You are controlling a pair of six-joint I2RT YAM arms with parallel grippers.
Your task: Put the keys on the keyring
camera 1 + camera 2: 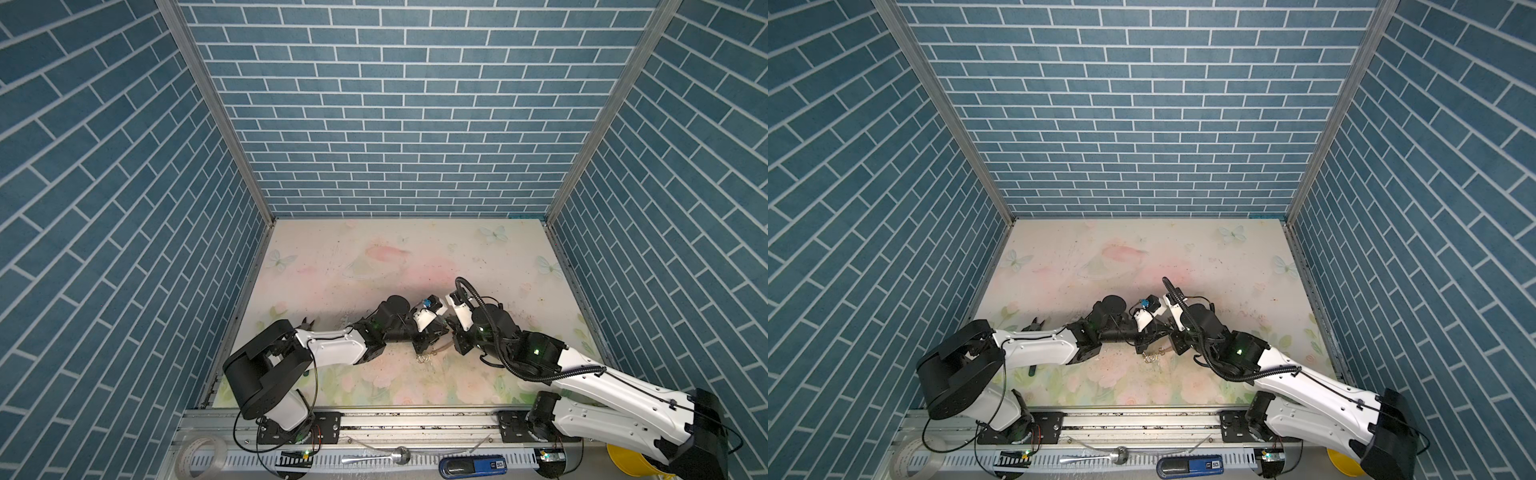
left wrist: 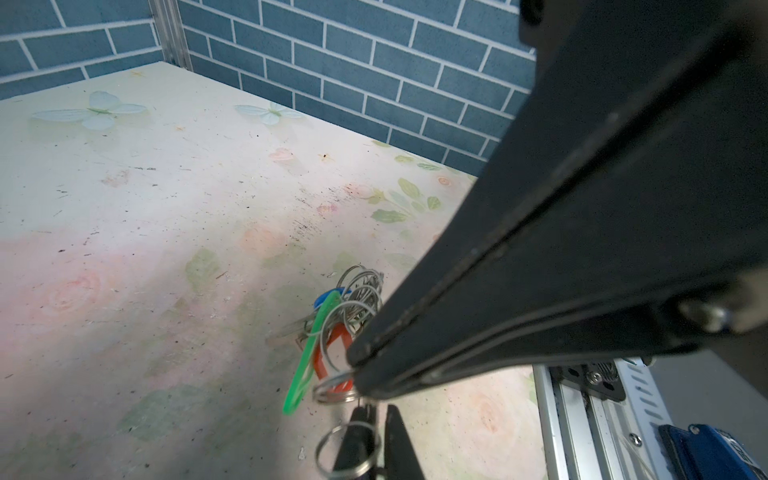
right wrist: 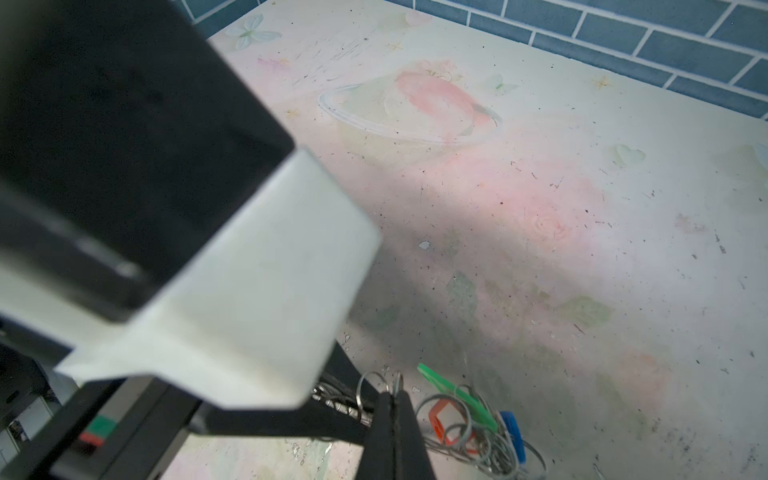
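Two grippers meet at lower centre of the table point(image 1: 374, 257) in both top views.

Left gripper point(image 2: 358, 374): jaws pressed to a thin seam, nipping one silver ring of the keyring point(image 2: 334, 388) at the very tip.

Right gripper point(image 3: 395, 392): jaws likewise closed, with another ring of the same chain caught at its tip.

We note the rest of the keyring bunched just beside both tips. In both top views its loops show just below the meeting grippers.

Keys point(image 2: 320, 328): three tags show, a green tag point(image 2: 305, 361), an orange tag point(image 2: 319, 370) and a blue tag point(image 2: 324, 298), tangled among the rings. The blades are too blurred to count, and we cannot tell whether any is threaded on.

Edges: the bundle sits nearer the front rail point(image 1: 415, 417) than the back wall point(image 1: 395, 124), well apart from the side walls point(image 1: 104, 208).

Room: open tabletop runs from the grippers up to the back wall.
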